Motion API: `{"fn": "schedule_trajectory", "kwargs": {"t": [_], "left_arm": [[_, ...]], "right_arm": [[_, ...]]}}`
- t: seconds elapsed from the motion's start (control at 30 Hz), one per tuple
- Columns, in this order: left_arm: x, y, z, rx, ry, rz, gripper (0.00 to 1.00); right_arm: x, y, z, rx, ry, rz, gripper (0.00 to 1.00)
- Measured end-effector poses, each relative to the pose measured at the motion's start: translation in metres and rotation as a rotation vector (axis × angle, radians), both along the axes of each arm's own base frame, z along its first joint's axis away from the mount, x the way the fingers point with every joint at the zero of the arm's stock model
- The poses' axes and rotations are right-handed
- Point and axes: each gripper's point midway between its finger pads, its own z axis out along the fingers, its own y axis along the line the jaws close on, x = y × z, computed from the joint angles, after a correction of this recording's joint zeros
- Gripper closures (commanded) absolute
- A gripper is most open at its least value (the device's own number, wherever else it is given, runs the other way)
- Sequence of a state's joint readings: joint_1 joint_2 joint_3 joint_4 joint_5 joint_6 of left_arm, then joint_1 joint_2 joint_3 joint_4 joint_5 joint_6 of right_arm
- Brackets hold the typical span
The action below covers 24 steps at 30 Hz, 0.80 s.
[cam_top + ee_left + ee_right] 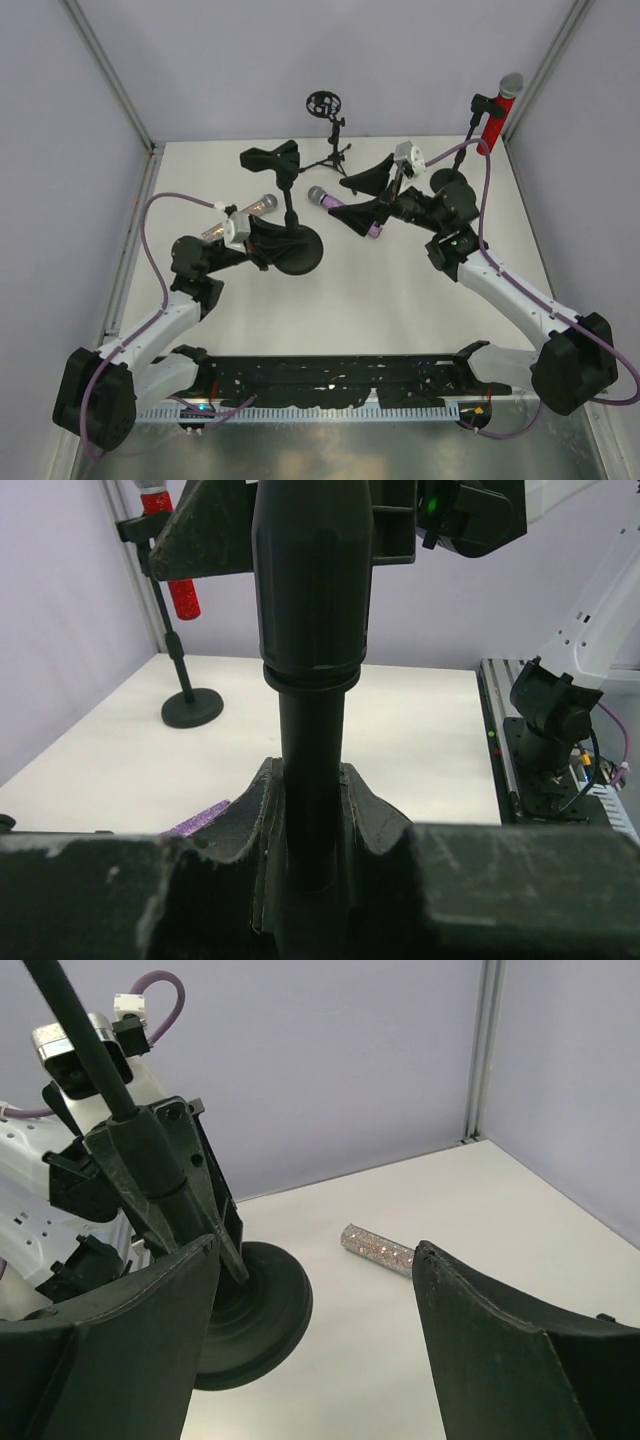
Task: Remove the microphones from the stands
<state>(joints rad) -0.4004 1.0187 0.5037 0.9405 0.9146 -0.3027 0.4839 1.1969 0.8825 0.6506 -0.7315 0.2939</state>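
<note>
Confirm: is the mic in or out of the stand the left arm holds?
Out. The stand has an empty clip; the purple microphone lies on the table.

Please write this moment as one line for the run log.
left pincer: shut on stand pole | right pincer: open, empty | purple microphone: lying on table | clip: empty

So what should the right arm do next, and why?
Probably draw the right gripper up and back, away from the purple microphone. Its jaws stand open and empty, the microphone lies on the table beside the stand's base, and the clip looks empty, while the left gripper is shut on the pole.
</note>
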Motion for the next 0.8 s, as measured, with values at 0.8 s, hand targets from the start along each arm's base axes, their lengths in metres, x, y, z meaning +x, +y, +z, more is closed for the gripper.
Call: {"fn": "schedule_trajectory", "kwargs": {"t": [0.8], "left_arm": [[-0.004,-0.016,-0.051,0.262,0.001,-0.124,1.0]], "right_arm": [[-0.075,-0.011,0.06,0.128,-0.099,0.263,0.2]]}}
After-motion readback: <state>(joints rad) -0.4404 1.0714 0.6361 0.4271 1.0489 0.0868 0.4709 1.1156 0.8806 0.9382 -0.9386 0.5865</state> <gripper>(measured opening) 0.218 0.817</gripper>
